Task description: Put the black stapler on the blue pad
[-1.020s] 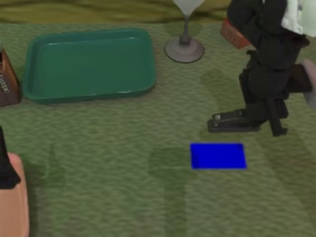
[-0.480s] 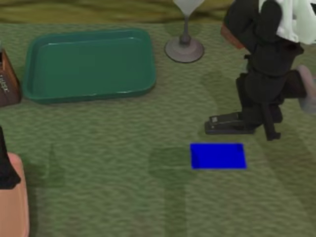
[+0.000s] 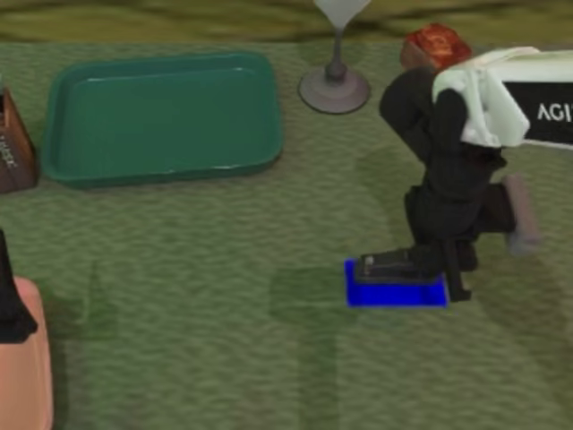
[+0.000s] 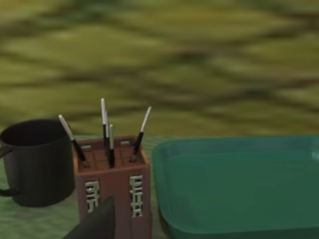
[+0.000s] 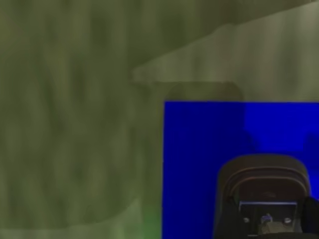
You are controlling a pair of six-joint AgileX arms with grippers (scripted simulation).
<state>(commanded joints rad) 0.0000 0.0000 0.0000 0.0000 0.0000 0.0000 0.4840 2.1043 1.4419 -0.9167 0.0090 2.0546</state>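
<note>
Since the earlier frames my right gripper [image 3: 440, 269] has carried the black stapler [image 3: 394, 267] nearer and a little to the left, from the bare cloth just beyond the blue pad [image 3: 394, 294] to a spot directly over it. Seen from above, the stapler now lies crosswise along the pad's far edge, its free end reaching toward the pad's left corner, while the jaws are clamped on its right end; whether it already touches the pad or hangs just above it cannot be told. From the right wrist the stapler's end [image 5: 264, 199] shows against the blue pad [image 5: 199, 164], with green cloth beyond the pad's edge. My left arm sits parked at the table's near left edge [image 3: 11, 305], and whether its fingers are spread or closed cannot be told. Its wrist camera looks at a brown pen holder [image 4: 113, 184] with several pens standing in it, a dark mug [image 4: 35, 162] just beside that, and the green tray [image 4: 239, 184] on the holder's other side. In the top view the green tray [image 3: 161, 116] lies far left, and a stemmed glass [image 3: 335, 85] stands at the far edge, well apart from the pad.
</note>
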